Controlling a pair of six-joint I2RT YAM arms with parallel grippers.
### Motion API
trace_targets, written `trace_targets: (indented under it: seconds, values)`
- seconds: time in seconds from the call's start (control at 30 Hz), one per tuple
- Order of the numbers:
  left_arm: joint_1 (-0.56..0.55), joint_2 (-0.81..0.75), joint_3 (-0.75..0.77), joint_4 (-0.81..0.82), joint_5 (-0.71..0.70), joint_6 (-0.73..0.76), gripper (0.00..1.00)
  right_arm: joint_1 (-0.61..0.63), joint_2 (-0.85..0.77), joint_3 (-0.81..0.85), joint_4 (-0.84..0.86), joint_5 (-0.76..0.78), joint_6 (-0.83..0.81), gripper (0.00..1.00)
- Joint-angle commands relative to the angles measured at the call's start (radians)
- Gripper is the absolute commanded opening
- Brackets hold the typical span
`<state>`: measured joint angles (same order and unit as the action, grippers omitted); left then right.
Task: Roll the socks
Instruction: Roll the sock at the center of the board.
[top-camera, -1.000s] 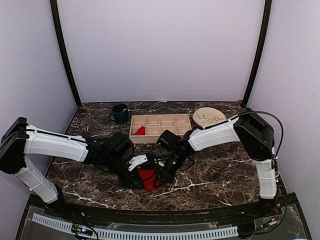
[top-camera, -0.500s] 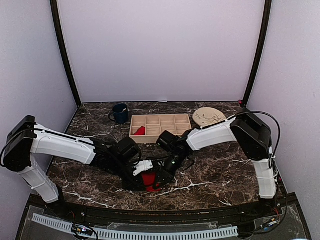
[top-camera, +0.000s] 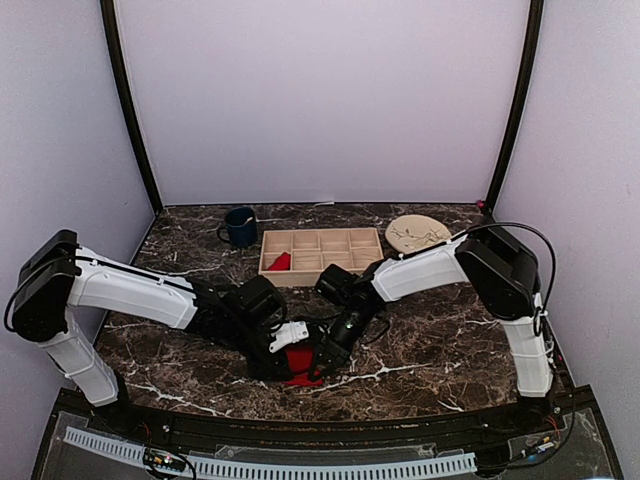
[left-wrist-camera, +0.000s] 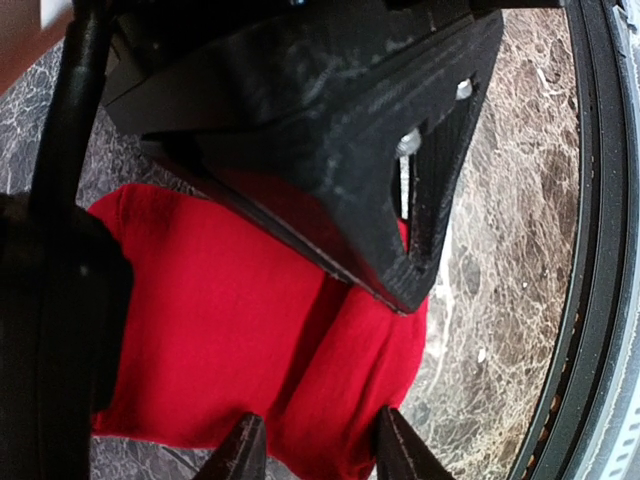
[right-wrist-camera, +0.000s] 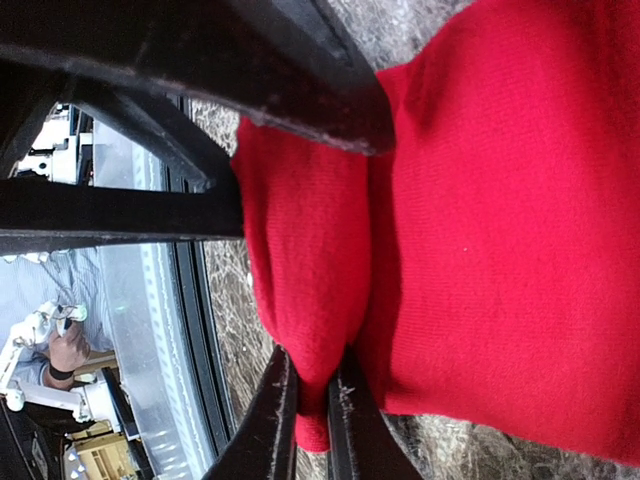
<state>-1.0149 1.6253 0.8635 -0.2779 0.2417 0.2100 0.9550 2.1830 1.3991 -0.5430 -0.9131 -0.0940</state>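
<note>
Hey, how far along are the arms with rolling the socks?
Looks done: one red sock sits bundled in the near-left compartment of the tray. In hand: the second sock lies on the table, a fold pinched by the right fingers; the left fingers straddle it, grip unclear. Remaining: finishing that roll, probably putting it in the tray too.

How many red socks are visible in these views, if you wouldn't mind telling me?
2. One sock lies on the table near its front edge; the other sock sits in the near-left compartment of the tray. More may be hidden beneath the arms.
</note>
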Motion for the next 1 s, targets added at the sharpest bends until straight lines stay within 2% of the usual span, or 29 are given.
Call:
trace_targets:
  seconds: [0.0,0.3,0.43,0.57,0.7,0.97]
  values:
    - [-0.027,0.029,0.014,-0.027,0.021,0.035,0.37,-0.007,0.023,0.038,-0.011,-0.016,0.005,0.09]
    - [-0.039,0.065,0.028,-0.058,0.068,0.034,0.29,-0.011,0.023,0.052,-0.007,-0.031,0.016,0.09]
    - [-0.039,0.1,0.05,-0.087,0.105,0.046,0.16,-0.016,0.018,0.051,-0.002,-0.033,0.023,0.09]
    - [-0.039,0.128,0.072,-0.103,0.119,0.063,0.07,-0.037,0.006,0.037,0.014,-0.039,0.04,0.11]
    - [-0.039,0.152,0.091,-0.092,0.12,0.092,0.03,-0.07,-0.025,-0.017,0.08,-0.055,0.083,0.18]
    - [-0.033,0.214,0.149,-0.043,0.131,0.141,0.0,-0.118,-0.078,-0.129,0.194,-0.072,0.156,0.24]
